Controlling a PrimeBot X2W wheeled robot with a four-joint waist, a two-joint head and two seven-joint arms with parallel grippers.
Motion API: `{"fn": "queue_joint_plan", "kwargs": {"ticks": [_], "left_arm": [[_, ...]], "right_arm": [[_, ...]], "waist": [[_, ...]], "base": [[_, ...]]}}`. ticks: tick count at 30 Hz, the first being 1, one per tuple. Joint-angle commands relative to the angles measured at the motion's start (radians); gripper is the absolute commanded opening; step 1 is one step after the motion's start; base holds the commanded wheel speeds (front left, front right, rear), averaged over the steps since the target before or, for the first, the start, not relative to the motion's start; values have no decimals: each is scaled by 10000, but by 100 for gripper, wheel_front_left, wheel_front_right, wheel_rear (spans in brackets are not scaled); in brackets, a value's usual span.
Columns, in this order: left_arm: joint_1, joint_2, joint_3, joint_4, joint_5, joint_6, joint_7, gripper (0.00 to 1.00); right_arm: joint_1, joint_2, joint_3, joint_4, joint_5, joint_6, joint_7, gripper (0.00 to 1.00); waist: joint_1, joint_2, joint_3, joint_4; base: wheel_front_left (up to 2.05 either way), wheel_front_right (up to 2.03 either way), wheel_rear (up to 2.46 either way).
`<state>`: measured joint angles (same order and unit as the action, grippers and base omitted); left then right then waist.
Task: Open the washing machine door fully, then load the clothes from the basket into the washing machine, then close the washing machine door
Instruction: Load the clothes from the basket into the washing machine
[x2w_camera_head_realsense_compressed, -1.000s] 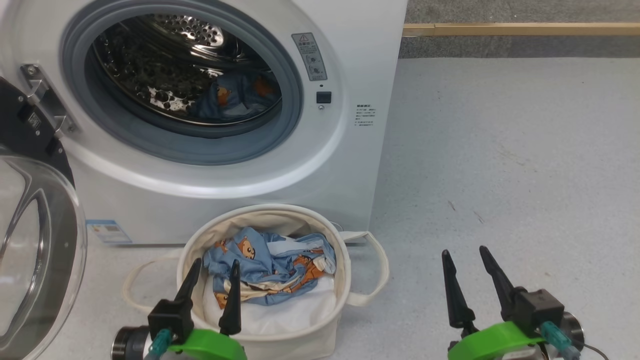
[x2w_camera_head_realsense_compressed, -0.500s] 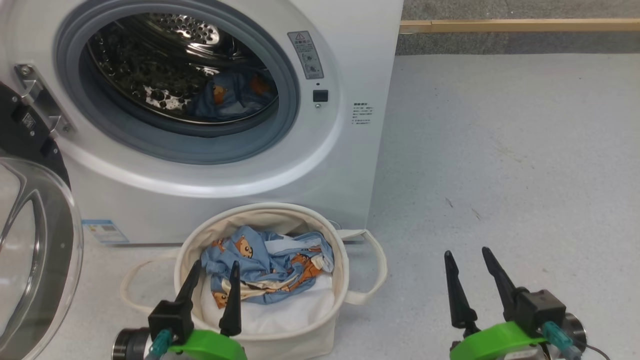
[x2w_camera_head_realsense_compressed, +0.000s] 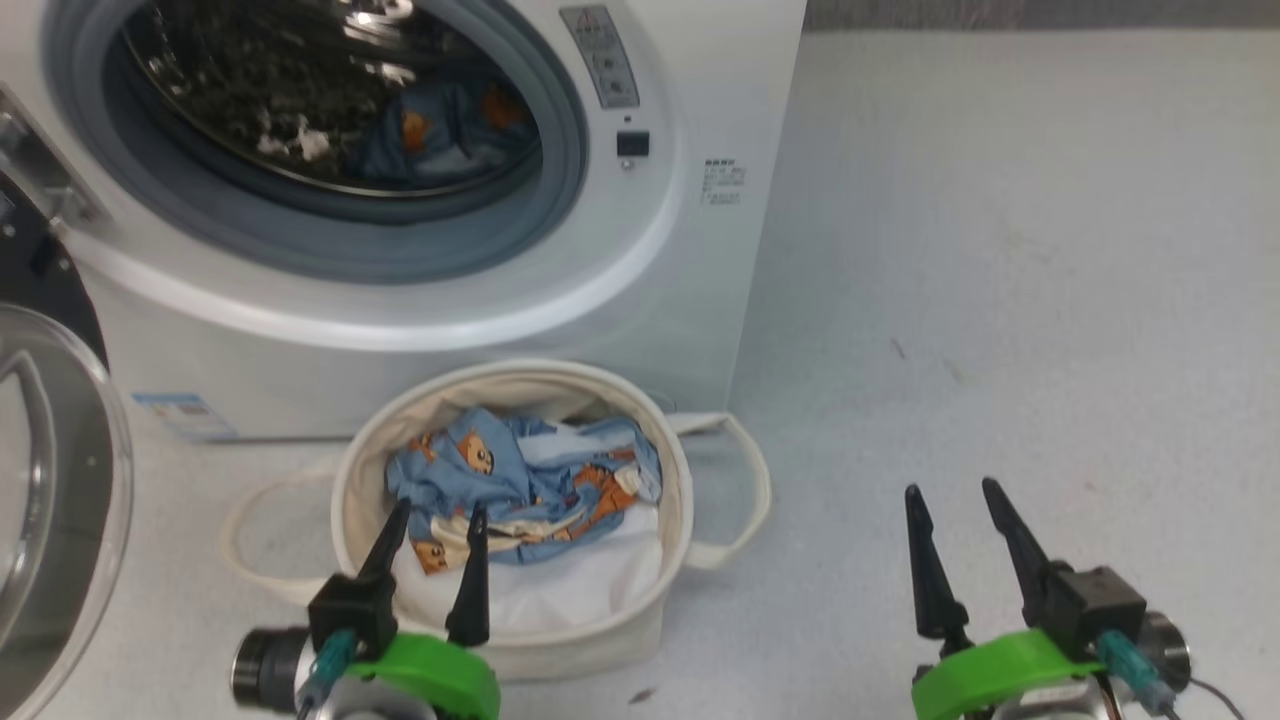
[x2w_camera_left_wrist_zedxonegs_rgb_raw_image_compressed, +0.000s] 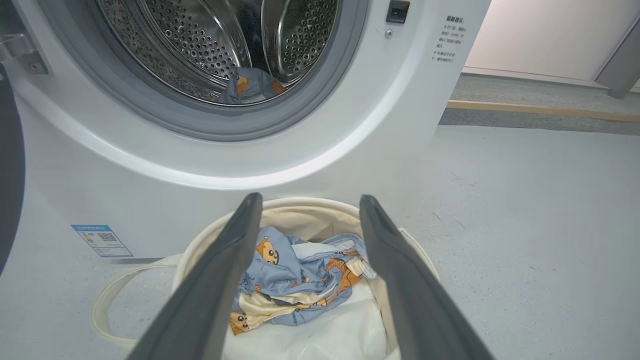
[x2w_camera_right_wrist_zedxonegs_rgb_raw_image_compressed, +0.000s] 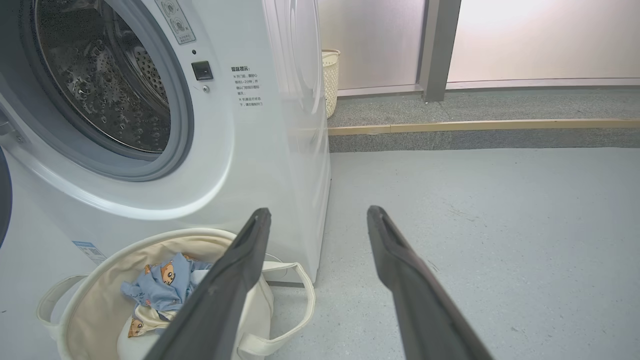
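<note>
The white washing machine stands with its round door swung open at the left. One blue bear-print garment lies inside the steel drum. More of the clothes sit on a white liner in the cream basket, which is on the floor in front of the machine. My left gripper hovers open over the basket's near rim, with nothing between its fingers; in the left wrist view its fingers frame the clothes. Over bare floor to the basket's right, my right gripper is open and empty.
Grey floor stretches to the right of the machine. A raised step with a wooden edge strip runs along the back. A pale woven bin stands behind the machine. The basket's looped handle sticks out to the right.
The head camera has tilted down, so the machine and basket sit higher in the picture. Both grippers stay open and have barely moved.
</note>
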<state>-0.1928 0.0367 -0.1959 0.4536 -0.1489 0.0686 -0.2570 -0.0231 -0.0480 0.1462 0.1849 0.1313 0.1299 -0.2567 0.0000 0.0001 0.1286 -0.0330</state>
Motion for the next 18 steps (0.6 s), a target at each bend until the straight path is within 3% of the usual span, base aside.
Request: {"fn": "queue_joint_plan", "kwargs": {"ticks": [1,8,18], "left_arm": [[-573,135,223,-181,124,-31,-47,100],[-1877,186,25,1121,710,-265,-47,100],[-4562,619,-627,4329,1620,-606,-47,100]], "right_arm": [[-498,-22,181,-370,-91,8,-51,100],[-1032,-22,165,-585,-211,8,-51,100],[-1916,-22,111,-941,-362,8,-51,100]], "waist": [[0,-1,431,-5],[0,-1,1816,28],[0,-1,4120,-151]], "base": [[0,0,0],[0,0,0],[0,0,0]]}}
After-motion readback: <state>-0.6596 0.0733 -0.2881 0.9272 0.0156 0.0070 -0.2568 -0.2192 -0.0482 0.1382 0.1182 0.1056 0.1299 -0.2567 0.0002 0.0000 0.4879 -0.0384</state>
